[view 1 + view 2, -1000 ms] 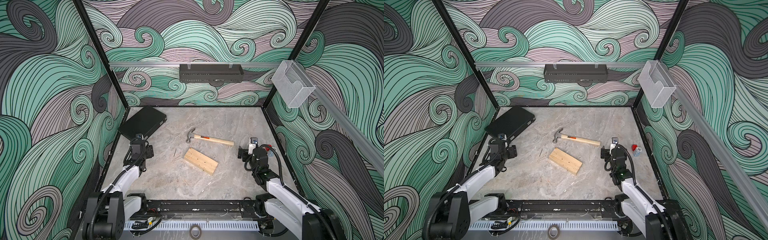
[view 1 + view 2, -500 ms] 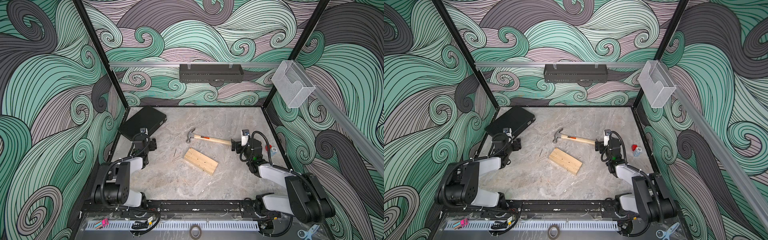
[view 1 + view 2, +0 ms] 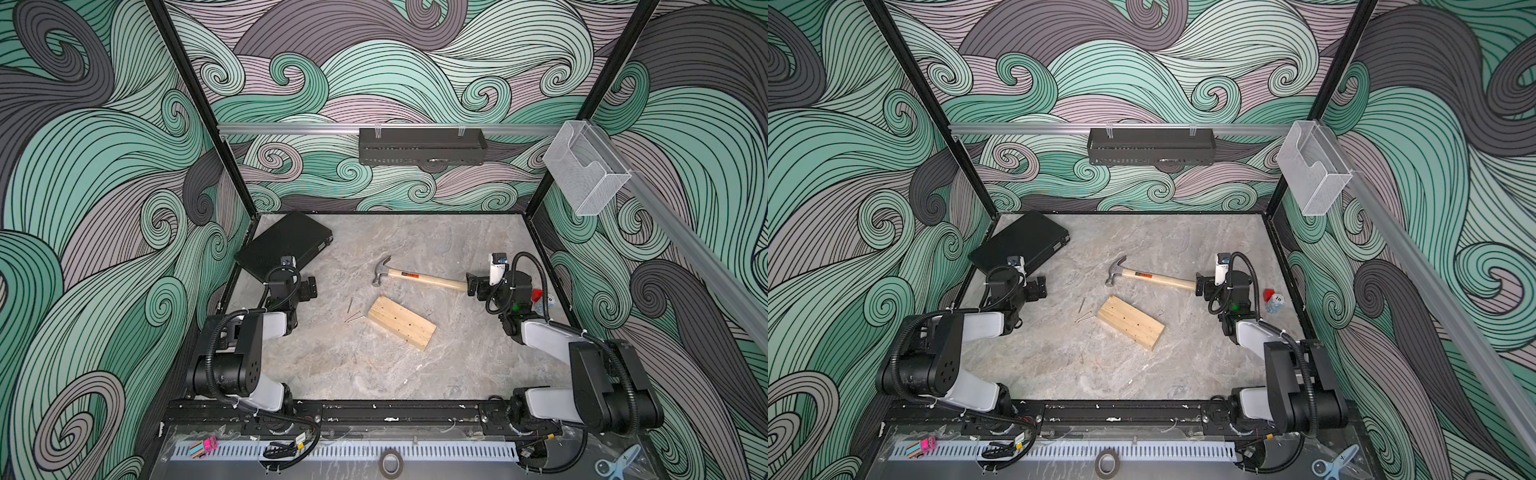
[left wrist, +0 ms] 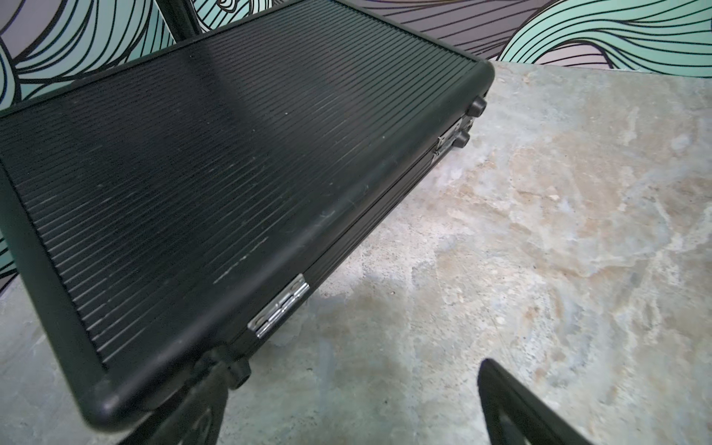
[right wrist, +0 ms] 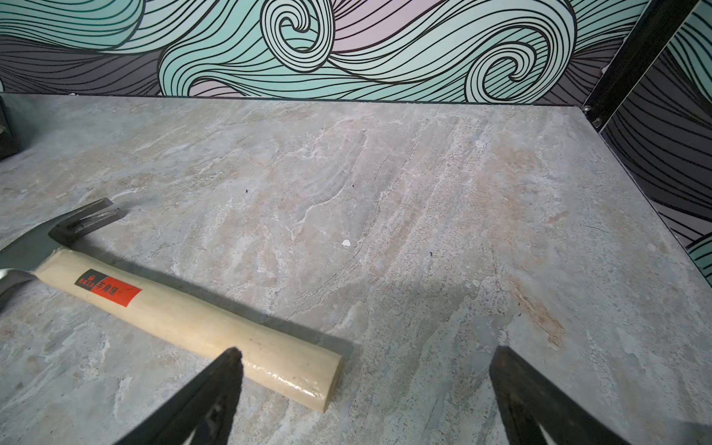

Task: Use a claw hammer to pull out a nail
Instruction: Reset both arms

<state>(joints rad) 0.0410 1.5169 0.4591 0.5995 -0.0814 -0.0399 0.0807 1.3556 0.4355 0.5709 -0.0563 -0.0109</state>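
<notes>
claw hammer (image 3: 428, 279) lies flat on the counter (image 3: 415, 374), handle butt pointing straight at the right claw (image 5: 366, 352), which is wide open and empty just beside it, way nearer than the left claw (image 3: 308, 289).

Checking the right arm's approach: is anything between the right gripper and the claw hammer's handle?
Nothing visible. The open right gripper sits at the butt end of the claw hammer, which lies on the tabletop.

hammer (image 3: 428, 279) behind block (image 3: 402, 323), case (image 3: 286, 245) back left
</notes>
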